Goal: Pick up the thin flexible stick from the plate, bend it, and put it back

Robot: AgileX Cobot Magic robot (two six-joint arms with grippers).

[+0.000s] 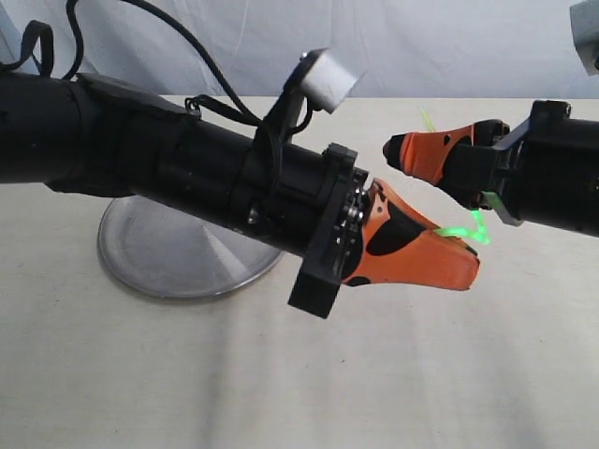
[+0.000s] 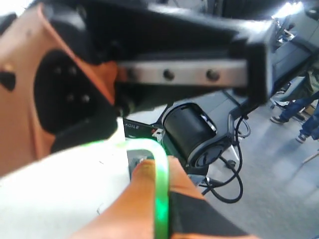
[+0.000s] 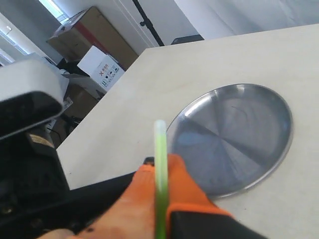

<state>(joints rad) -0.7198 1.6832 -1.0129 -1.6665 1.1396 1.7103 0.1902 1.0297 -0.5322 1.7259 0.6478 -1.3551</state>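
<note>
The thin flexible stick [image 1: 471,227] glows bright green and is bent, held in the air between both grippers to the right of the plate. My left gripper [image 1: 459,251] is shut on one end; in its wrist view the stick [image 2: 160,194] runs between the orange fingers and curves over sharply. My right gripper [image 1: 398,150] is shut on the other end, whose pale tip [image 1: 427,120] pokes up; the stick [image 3: 160,174] lies clamped between its fingers. The steel plate [image 1: 168,257] lies on the table under the left arm and holds nothing [image 3: 234,139].
A cream tabletop [image 1: 281,374] spreads all round the plate. A white cloth backdrop [image 1: 421,47] hangs behind. The left arm's black body [image 1: 187,159] crosses above the plate. Boxes [image 3: 99,67] stand beyond the table edge.
</note>
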